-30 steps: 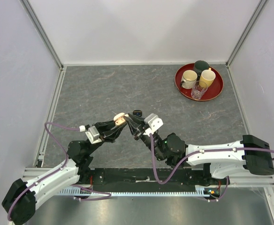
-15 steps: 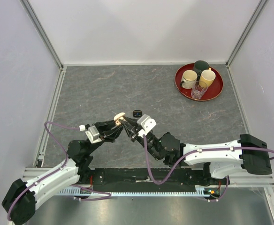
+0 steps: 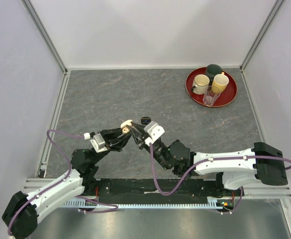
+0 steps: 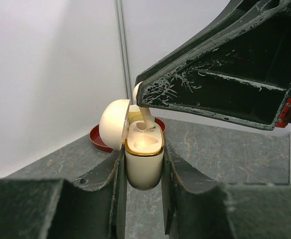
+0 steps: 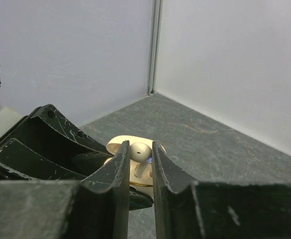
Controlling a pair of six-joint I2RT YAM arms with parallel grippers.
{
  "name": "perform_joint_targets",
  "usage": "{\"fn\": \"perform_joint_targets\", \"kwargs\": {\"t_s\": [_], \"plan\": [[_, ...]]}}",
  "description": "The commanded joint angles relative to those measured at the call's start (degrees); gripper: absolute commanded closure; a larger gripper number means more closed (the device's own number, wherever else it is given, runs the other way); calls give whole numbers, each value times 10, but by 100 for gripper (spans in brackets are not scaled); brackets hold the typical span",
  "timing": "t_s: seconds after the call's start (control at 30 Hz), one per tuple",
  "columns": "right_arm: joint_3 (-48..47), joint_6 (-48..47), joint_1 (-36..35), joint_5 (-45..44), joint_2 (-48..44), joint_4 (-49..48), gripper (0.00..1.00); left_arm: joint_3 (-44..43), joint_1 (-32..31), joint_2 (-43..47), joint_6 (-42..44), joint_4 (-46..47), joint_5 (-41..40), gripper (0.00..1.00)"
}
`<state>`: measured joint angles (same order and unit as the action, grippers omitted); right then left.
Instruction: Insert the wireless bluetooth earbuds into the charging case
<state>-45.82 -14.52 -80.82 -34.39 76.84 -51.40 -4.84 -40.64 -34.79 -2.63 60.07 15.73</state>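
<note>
Movement noted in the right arm only. Against a second ago, found it carried leftward toward the left fingers, closing the gap between bud and case. Found no shift in the left arm.

Found the left fingers clamped narrow on the lower body of the case, holding it apparently clear of the table, near the front centre. Found the right fingers pinched nearly together on one cream bud, directly above the case.

Orientation: case upright, long axis vertical, mouth up, lid hinged open to the side away from the right arm. Bud with head uppermost and stem down, long axis steep with a slight lean, stem tip at or just inside the gold-rimmed mouth. Cannot tell whether touching the well.

Judged as insertion under way, not complete: bud not yet seated, stem roughly in line with the socket. Some risk of snagging on the rim, given the lean.

Beyond the fingers, noted a small dark item lying on the table, too small to identify. At the far right, noted a red tray of cups, well apart.
</note>
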Motion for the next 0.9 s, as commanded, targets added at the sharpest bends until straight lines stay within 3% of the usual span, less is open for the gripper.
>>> {"fn": "perform_joint_targets", "kwargs": {"t_s": [0.0,0.87], "plan": [[-3,-14,7,-7,-12,-12,100,-17,-2,9,-13,22,6,98],[33,-64,10,49,-35,13,100,-19,-2,17,-8,19,-10,98]]}}
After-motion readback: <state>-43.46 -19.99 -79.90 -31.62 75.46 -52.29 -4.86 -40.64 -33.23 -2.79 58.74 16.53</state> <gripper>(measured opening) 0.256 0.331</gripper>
